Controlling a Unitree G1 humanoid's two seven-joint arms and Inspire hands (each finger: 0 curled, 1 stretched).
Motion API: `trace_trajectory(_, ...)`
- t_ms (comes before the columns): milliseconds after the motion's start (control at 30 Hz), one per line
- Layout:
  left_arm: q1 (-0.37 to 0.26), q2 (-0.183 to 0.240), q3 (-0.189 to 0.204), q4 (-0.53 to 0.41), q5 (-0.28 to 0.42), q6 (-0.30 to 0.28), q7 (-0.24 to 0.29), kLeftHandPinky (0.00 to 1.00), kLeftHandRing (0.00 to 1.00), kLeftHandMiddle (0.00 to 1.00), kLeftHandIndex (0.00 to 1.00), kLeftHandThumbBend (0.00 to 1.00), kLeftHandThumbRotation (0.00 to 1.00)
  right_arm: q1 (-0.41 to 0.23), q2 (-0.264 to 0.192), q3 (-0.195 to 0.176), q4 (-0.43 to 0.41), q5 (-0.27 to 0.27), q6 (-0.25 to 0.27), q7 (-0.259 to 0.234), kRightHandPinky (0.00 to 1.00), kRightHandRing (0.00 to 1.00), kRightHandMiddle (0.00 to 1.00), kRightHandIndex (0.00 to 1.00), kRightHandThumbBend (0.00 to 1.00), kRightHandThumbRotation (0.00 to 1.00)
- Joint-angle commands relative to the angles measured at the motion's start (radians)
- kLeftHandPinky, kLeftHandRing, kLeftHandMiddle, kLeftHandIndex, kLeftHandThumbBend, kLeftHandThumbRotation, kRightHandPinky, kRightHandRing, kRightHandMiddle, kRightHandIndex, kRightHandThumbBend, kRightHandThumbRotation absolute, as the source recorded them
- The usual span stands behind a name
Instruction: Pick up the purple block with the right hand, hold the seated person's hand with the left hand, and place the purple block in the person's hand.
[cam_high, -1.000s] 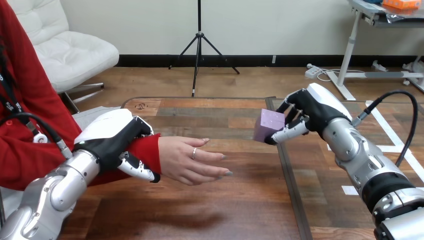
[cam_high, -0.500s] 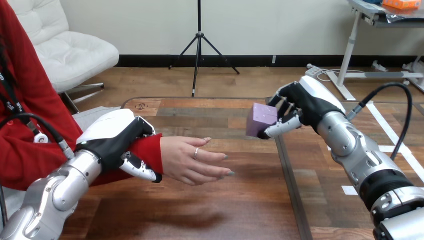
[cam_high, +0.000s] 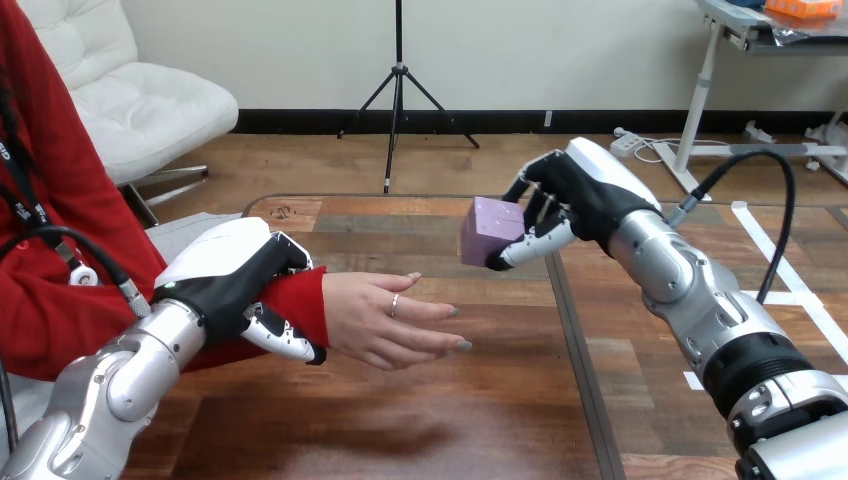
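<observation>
There's the right robot hand (cam_high: 572, 198), up off the worktop (cam_high: 480, 400), fingers and thumb curled tight round the purple block (cam_high: 488, 228). It grips the block from the 3 o'clock side and holds it well clear of the wood. Down at 8 o'clock from the block, the person's hand (cam_high: 390, 318) is open, fingers stretched toward 3 o'clock. It is near the block but not touching it. The left robot hand (cam_high: 232, 280) sits at the 9 o'clock end of the person's hand, white shell on top. Its fingers wrap over the red sleeve (cam_high: 300, 300) at the wrist, thumb tucked in below.
</observation>
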Motion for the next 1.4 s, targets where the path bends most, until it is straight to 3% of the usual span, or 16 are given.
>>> trace_trajectory(0,-0.279,-0.050,0.031,-0.127,-0.021,-0.041,0.059,0.20,0.26,0.35,0.36,0.79,0.00,-0.093,0.003,0.000,-0.153,0.006,-0.049,0.008,0.26,0.32,0.38,0.44,0.73,0.00)
trace_trajectory(1367,-0.410,-0.116,0.038,-0.104,-0.042,-0.037,0.085,0.19,0.25,0.33,0.34,0.69,0.00,-0.027,0.038,0.021,-0.291,0.000,-0.052,0.070,0.23,0.28,0.36,0.44,0.71,0.00)
